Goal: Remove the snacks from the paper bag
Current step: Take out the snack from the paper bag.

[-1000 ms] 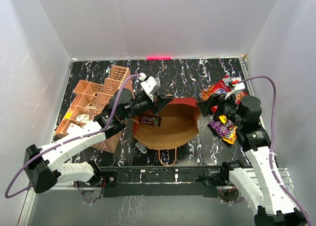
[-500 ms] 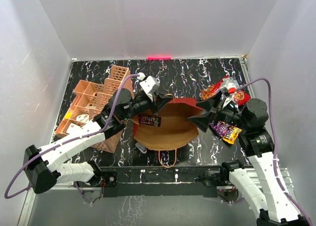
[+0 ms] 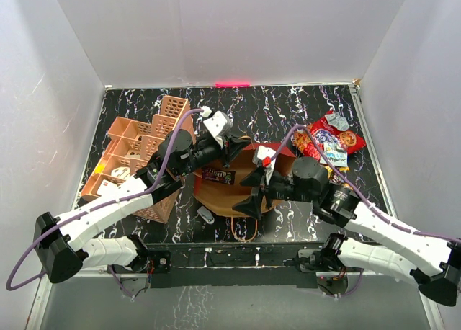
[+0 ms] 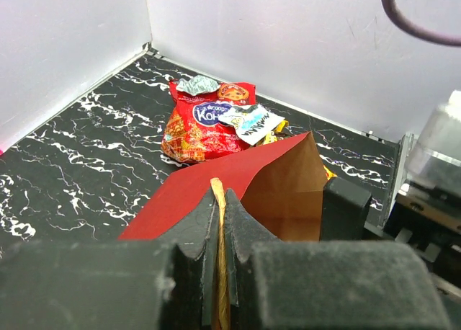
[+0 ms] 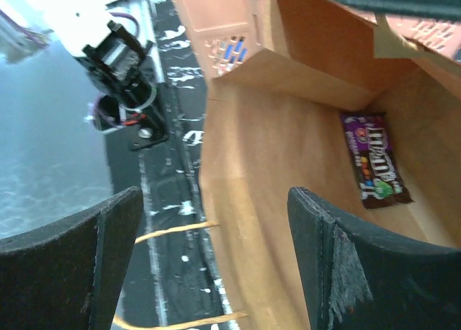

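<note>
Top view: paper bag (image 3: 220, 195) is seen lying on the black marbled table (image 3: 288, 106), roughly centred between the two arms, kraft interior exposed through the open mouth, dark red outside visible at the far rim. Left gripper (image 3: 234, 144) is found at the far-left rim of the bag; in the left wrist view the left gripper (image 4: 220, 200) is closed tight, with a twisted handle of the paper bag (image 4: 194, 193) pinched between its pads and held up. Right gripper (image 3: 248, 193) is positioned over the bag mouth; in the right wrist view the right gripper (image 5: 214, 193) is spread wide, nothing between its fingers (image 5: 65, 251), and the inside of the paper bag (image 5: 266, 150) fills the space beyond them. One brown candy packet (image 3: 218, 176) is noted inside the bag, flat against the kraft wall near the left side; the same brown candy packet (image 5: 374, 163) is seen ahead of the right finger, not touched. Red cookie bag (image 3: 328, 137) is recorded outside the bag, on the table at far right, with small packets (image 3: 333, 157) lying on and beside it; the red cookie bag (image 4: 198, 125) and small packets (image 4: 248, 121) are confirmed beyond the bag rim. The other twisted handle lies at the near end. Pink lattice organizer (image 3: 140, 157) sits left, under the left arm.
</note>
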